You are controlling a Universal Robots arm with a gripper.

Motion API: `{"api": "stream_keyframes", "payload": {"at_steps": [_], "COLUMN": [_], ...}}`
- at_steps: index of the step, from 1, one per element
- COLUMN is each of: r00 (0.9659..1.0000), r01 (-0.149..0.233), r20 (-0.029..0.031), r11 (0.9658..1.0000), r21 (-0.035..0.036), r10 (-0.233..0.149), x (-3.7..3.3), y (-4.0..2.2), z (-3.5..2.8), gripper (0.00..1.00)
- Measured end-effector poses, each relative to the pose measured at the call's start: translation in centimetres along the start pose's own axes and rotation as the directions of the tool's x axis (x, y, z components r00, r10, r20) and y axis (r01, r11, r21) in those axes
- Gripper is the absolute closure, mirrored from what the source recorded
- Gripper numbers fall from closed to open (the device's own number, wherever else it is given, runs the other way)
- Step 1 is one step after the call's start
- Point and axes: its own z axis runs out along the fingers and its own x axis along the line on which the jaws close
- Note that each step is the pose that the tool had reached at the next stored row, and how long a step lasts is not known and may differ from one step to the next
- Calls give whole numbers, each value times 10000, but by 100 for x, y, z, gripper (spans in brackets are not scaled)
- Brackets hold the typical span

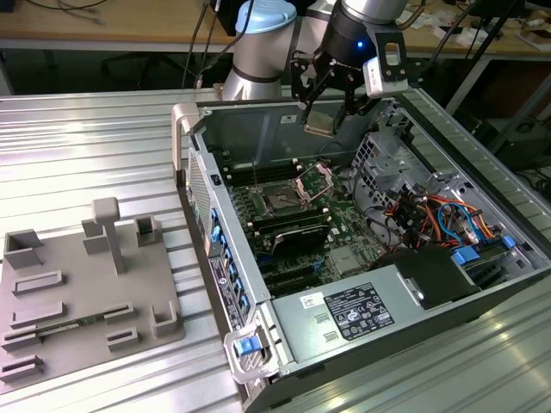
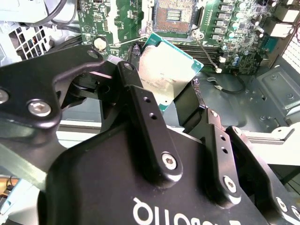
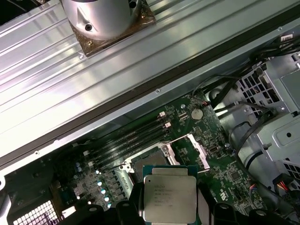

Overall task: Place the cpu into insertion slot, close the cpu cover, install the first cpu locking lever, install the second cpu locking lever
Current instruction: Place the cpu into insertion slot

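- cpu [image 1: 318,123] hangs pinched by its edges between the closed fingers of the tool [image 1: 325,117], above the open computer case [image 1: 258,129].
- at the exterior view's left, a grey fixture tray [image 1: 77,292] lies on the bench [image 1: 86,129].
- insertion slot [image 1: 280,200] sits bare on the green motherboard [image 1: 344,232], below the cpu and apart from it.
- cpu cover [image 1: 315,179] stands tilted up beside the slot.

My pincer [image 1: 324,112], gripping the cpu [image 1: 318,124], hangs in open air above the case. Below it the insertion slot [image 1: 280,200] lies uncovered, the cpu cover [image 1: 315,179] standing raised alongside. A metal drive cage [image 1: 379,159] and cables [image 1: 422,215] crowd the exterior view's right.
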Motion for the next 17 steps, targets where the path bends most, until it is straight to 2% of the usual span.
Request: {"api": "stream_keyframes", "payload": {"at_steps": [17], "r00": [9999], "r01": [-102], "r20": [10], "r11": [9999], "r21": [-2], "r10": [102], "x": [0], "y": [0], "z": [0], "gripper": [45]}}
